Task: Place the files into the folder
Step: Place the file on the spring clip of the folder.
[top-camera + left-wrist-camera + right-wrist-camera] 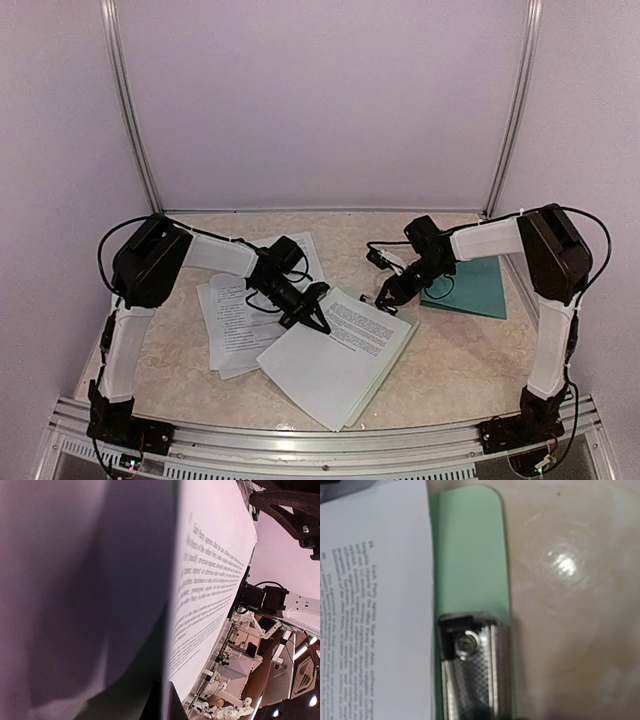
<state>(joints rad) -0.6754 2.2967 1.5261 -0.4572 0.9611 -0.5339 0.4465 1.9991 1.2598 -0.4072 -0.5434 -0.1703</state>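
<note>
Nearest, the files [215,570], white sheets carrying blocks of black text, are filling most of the left wrist view. One sheet is running edge-on up the middle, with its shaded back at 9 o'clock and its printed face at 3 o'clock. The left gripper [317,322] is clenching fully on that paper's edge, at 11 o'clock of the main stack of files [335,370] in the top view.

That stack is lying skewed at the centre of the marbled table [460,355]. More loose sheets [235,325] are fanning out at 9 o'clock of the stack, partly under the left arm.

The right gripper [387,298] is hanging over the stack's 1 o'clock edge. Whether its pincer is released or grasping anything I cannot tell, as its fingertips are too small above and are not showing in its own wrist view. That view is looking down on a pale mint-green clipboard [467,550] with a rounded corner. A silver metal clip [480,670] is sitting at 6 o'clock of the frame. A printed sheet [375,605] is covering the board's 9 o'clock side, and bare table is lying at 3 o'clock.

The teal folder [478,288] is lying flat and closed at 3 o'clock of the right gripper, partly under that arm. It is sitting just beside the stack, with none of the files inside it.
</note>
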